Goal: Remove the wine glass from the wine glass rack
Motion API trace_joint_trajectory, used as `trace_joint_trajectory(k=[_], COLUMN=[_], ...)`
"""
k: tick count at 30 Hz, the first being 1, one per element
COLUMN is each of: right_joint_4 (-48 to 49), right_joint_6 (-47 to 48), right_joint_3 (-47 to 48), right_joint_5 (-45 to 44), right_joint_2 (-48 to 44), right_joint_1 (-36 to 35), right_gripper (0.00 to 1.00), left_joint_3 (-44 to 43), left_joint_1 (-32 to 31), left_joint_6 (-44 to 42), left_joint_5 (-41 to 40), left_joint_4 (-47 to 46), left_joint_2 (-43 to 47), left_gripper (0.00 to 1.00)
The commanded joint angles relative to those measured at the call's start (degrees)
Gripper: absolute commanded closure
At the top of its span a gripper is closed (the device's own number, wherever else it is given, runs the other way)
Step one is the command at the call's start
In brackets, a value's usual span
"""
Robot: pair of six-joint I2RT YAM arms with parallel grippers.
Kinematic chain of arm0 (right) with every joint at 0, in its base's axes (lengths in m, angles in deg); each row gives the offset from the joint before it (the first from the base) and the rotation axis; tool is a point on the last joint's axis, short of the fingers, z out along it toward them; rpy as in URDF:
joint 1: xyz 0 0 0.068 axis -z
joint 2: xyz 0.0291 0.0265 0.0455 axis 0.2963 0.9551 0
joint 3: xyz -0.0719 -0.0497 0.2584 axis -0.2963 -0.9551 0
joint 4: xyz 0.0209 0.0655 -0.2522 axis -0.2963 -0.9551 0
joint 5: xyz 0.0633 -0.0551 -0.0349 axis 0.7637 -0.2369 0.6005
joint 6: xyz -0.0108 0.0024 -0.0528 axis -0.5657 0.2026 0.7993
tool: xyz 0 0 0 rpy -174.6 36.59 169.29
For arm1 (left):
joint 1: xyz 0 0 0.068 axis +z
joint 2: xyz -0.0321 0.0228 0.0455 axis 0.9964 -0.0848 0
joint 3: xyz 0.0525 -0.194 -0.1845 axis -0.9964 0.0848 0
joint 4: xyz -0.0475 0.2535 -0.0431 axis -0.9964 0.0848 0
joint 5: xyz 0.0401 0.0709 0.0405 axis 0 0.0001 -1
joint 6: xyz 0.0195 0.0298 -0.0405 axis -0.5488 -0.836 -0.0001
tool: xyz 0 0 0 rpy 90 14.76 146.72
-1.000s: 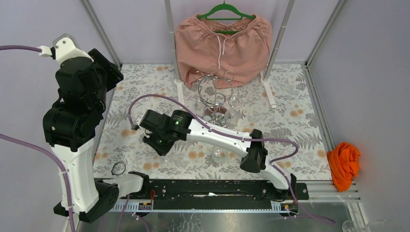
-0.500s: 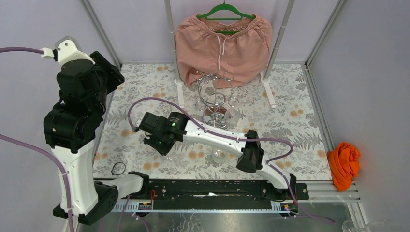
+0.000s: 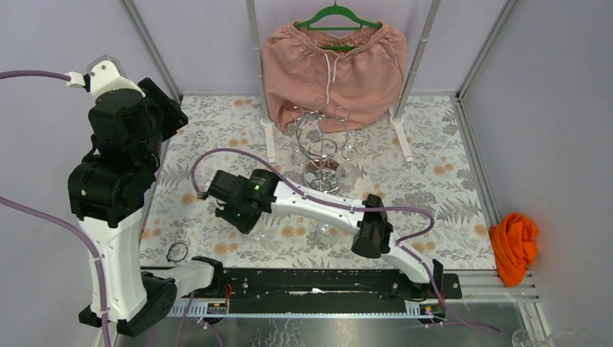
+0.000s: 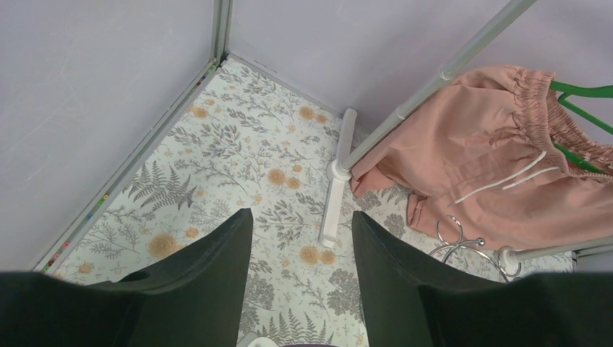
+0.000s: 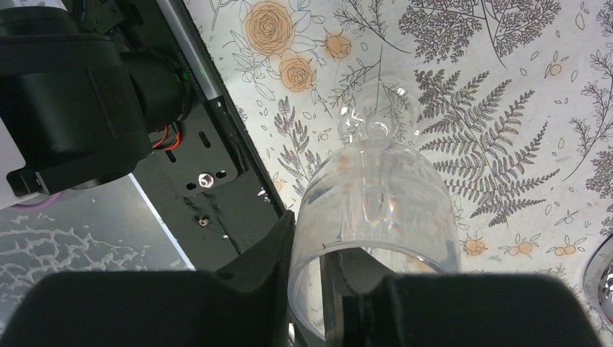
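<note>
The right gripper [image 5: 312, 271] pinches the wine glass [image 5: 376, 195] by its rim, foot pointing down at the floral surface [image 5: 506, 87], well apart from the wine glass rack [image 3: 320, 141], probably so it can be stood upright; the left gripper [image 4: 300, 246] hangs raised, jaws apart and empty
</note>
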Motion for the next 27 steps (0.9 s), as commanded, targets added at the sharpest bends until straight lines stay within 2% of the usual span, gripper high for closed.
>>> trace_joint_trajectory(k=[1,3,9,18,27], right_joint_4=[-0.94,-0.66,-0.15,0.17,0.76], right_joint_6=[0.81,0.68,0.76,0.00,-0.90], right_joint_3=[2.00,1.93,1.15,1.43,2.07], right_joint_5=[-0.60,-0.88,-1.60,-1.56,-1.08], right_joint_2=[-0.14,-0.43,-1.07,-2.01,-5.10], right_joint_1=[-0.21,-0.21,-0.21,-0.21,-0.38], right_gripper=[0.96,0.84,0.69,0.62,0.62], left_joint_3=[0.60,0.50,0.85,1.14,1.65], left_joint_1=[-0.21,-0.23,-0.23,-0.23,-0.19], left_joint_6=[-1.16,-1.25,-1.34,-1.50,-1.51], left_joint_5=[0.24,0.34,0.47,0.61,0.59], left_joint_4=[-2.71,-2.83,-3.14,-3.41,-3.61], left_joint_2=[0.49,0.47,0.46,0.49,0.86], left_gripper=[0.39,0.39,0.39,0.39,0.39])
